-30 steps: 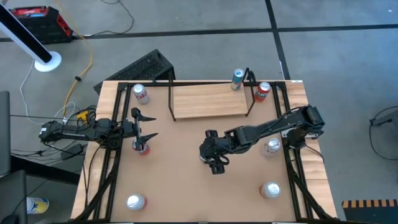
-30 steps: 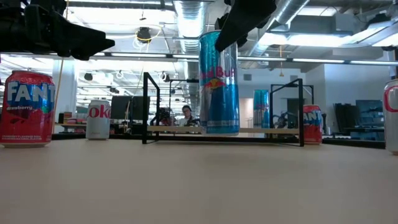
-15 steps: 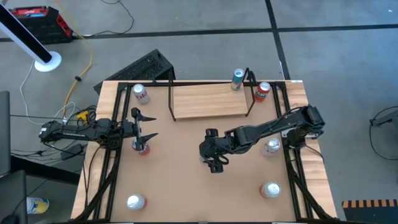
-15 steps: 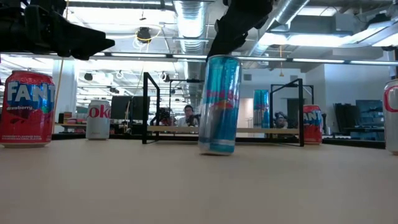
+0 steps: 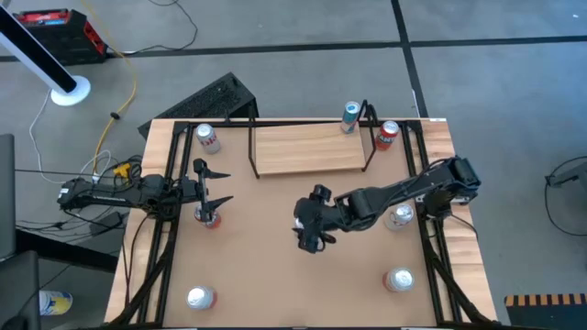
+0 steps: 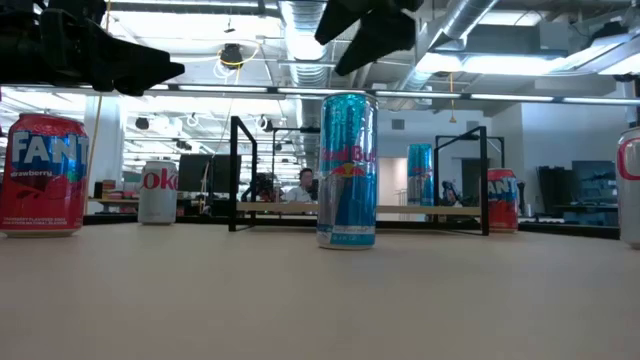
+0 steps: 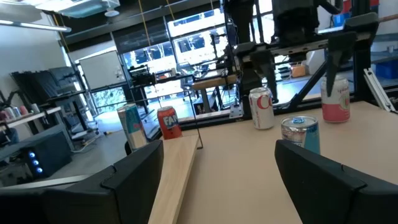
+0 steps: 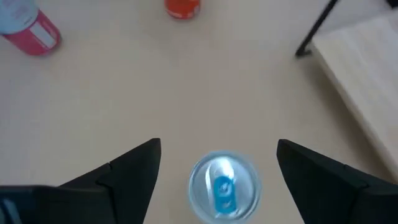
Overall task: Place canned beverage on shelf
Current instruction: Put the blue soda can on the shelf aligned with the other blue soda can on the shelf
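Right wrist view puts your right gripper [image 8: 217,163], fingers spread, directly above the upright tall blue aluminium can [image 8: 223,186].

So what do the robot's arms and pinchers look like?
Both arms are dark, nearly black, built from jointed tube-like segments. The left gripper and the right gripper each end in two flat, pointed, wedge-shaped fingers in matte black. No stickers or markings show on them.

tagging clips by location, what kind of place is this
Probably a robotics lab in an open-plan office: exposed ceiling ducts, desks with monitors behind the table, and a bare concrete floor with loose cables.
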{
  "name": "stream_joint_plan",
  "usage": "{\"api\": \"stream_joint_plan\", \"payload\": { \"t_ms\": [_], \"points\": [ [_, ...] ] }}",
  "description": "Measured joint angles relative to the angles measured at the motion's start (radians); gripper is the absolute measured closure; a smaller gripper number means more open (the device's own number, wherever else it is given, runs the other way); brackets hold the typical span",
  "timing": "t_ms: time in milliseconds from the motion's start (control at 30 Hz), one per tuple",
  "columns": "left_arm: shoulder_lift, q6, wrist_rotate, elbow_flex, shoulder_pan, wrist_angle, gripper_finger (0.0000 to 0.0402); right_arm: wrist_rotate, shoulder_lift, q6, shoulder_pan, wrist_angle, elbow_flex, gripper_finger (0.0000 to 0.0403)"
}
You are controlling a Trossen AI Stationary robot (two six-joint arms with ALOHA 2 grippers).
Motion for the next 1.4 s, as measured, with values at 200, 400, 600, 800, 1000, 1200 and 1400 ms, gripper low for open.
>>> {"api": "stream_joint_plan", "payload": {
  "t_ms": [200, 400, 600, 800, 1000, 1200, 1400],
  "points": [
    [0.000, 0.000, 0.000, 0.000, 0.000, -0.001, 0.0107, 0.037, 0.003, 0.042, 0.063, -0.059, 0.000, 0.0063],
    [0.000, 0.000, 0.000, 0.000, 0.000, -0.001, 0.0107, 0.130, 0.003, 0.025, 0.074, -0.083, 0.000, 0.0063],
    [0.000, 0.012, 0.000, 0.000, 0.000, -0.001, 0.0107, 0.115, 0.003, 0.021, 0.044, -0.074, -0.043, 0.0063],
    [0.000, 0.020, 0.000, 0.000, 0.000, -0.009, 0.0107, 0.035, 0.004, -0.023, 0.014, 0.013, -0.103, 0.0061],
    [0.000, 0.039, 0.000, 0.000, 0.000, -0.016, 0.0107, 0.027, 0.004, -0.038, 0.009, 0.083, -0.139, 0.0061],
    [0.000, 0.039, 0.000, 0.000, 0.000, -0.016, 0.0107, 0.026, 0.004, -0.031, 0.008, 0.084, -0.159, 0.0061],
    [0.000, 0.038, 0.000, 0.000, 0.000, -0.016, 0.0107, 0.024, 0.004, -0.031, 0.007, 0.085, -0.159, 0.0081]
  ]
}}
